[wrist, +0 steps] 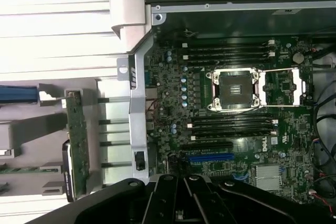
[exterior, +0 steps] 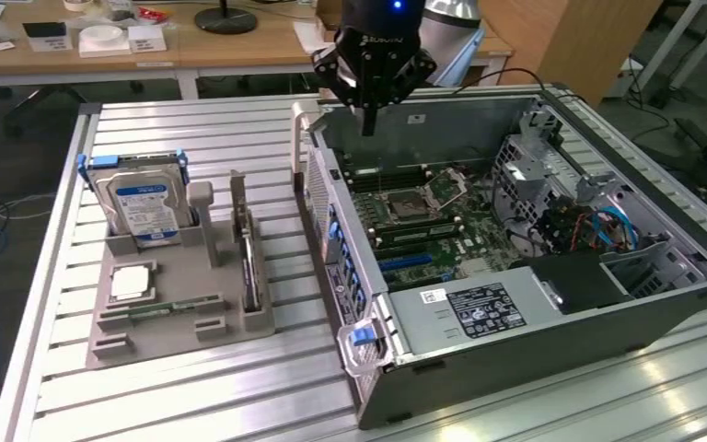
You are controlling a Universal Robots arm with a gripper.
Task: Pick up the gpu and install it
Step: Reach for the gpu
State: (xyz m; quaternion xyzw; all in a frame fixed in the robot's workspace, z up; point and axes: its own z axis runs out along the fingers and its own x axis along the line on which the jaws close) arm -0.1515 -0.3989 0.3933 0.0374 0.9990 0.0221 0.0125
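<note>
- Found the gripper (exterior: pixel 370 124) at the upper centre of the exterior view, above the far rim of the open case (exterior: pixel 648 304). Fingers pressed together, pinching nothing.
- Placed the gpu (exterior: pixel 249 262) to the lower left of the gripper in that frame, well apart from it. Stood outside the case, on edge in a slot of the grey tray (exterior: pixel 169 345) on the slatted table (exterior: pixel 144 120).
- Read its long axis as running from mid-frame down toward the lower edge, roughly parallel to the case's side wall and just beside it.
- Noted the drive (exterior: pixel 143 207) in the same tray, further to the exterior view's left and apart from the gpu.
- Judged the pick not yet begun, with the gpu untouched in its slot and the gripper nearer the board (exterior: pixel 434 216) inside the case than the tray.
- Saw the gpu (wrist: pixel 77 150) edge-on in the wrist view as a narrow green strip studded with small parts, with what seemed a pale metal tab at one end.
- Made it out in the exterior view as a thin, dark, upright card.
</note>
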